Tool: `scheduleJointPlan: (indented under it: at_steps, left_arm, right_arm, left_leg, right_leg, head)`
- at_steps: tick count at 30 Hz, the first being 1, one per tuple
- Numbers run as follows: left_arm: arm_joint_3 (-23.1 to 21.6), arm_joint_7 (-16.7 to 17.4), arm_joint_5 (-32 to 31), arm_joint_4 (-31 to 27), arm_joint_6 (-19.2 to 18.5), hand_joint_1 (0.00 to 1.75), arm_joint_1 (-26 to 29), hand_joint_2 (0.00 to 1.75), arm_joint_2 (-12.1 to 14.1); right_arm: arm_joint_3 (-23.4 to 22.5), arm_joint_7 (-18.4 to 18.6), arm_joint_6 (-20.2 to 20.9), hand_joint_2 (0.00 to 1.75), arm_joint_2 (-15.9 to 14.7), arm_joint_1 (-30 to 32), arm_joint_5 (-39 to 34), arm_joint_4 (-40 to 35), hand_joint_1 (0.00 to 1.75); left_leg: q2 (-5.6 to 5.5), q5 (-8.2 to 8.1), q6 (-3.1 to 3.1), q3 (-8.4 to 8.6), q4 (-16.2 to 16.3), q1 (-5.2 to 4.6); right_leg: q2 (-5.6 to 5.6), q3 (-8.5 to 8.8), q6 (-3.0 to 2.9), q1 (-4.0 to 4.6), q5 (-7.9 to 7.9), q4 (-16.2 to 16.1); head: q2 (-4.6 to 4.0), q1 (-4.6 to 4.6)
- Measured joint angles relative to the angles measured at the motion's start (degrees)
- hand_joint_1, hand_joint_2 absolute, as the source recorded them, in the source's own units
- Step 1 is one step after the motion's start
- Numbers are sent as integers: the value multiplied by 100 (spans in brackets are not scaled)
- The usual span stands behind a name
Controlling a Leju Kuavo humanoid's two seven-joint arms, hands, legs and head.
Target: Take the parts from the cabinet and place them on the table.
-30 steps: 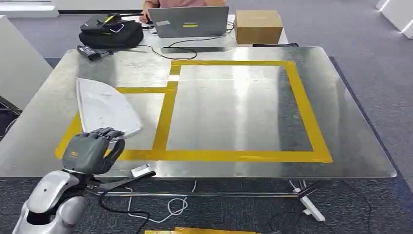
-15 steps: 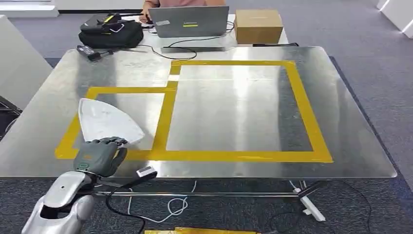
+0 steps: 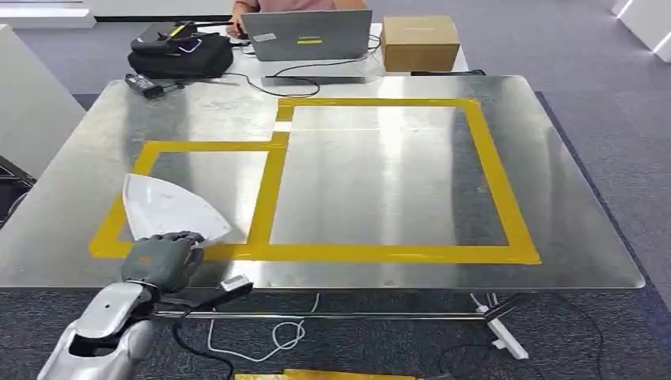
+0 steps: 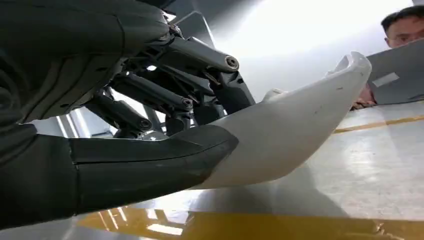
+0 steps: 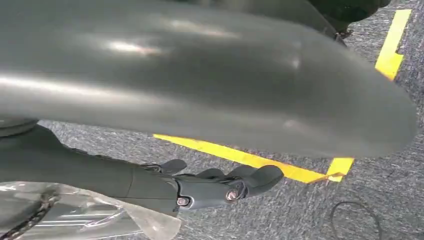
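At the steel worktop (image 3: 380,261), our left hand (image 3: 161,260) grips the near edge of a white moulded part (image 3: 170,207), thumb beneath and fingers (image 4: 150,95) curled over its rim. The part lies low over the smaller yellow-taped square (image 3: 269,186), toward eight o'clock on the worktop; whether it touches the surface we cannot tell. It looks like a thin, stiff, light shell with a smooth, likely slippery skin, so we judge the rim the safest hold. Our right hand (image 5: 210,187) hangs over the carpet, fingers loosely curled around nothing. A person sits behind a laptop (image 3: 307,36) at twelve o'clock.
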Motion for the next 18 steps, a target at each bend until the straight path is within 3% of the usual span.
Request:
scheduleJointPlan:
  at_steps: [7,18]
  left_arm:
    - [-15,-9,0,116,125,175,30,175,70]
    - [-317,-503,0,124,313,175,-160,175,74]
  right_arm:
    - [-37,-42,2,0,0,-13,52,44,0]
    - [-79,-212,66,0,0,-85,225,182,0]
  left_leg:
    - [0,0,0,0,0,0]
    - [0,0,0,0,1,-1]
  right_leg:
    - [0,-1,0,1,-1,0]
    - [0,0,0,-1,0,0]
  head:
    - [-2,0]
    - [0,0]
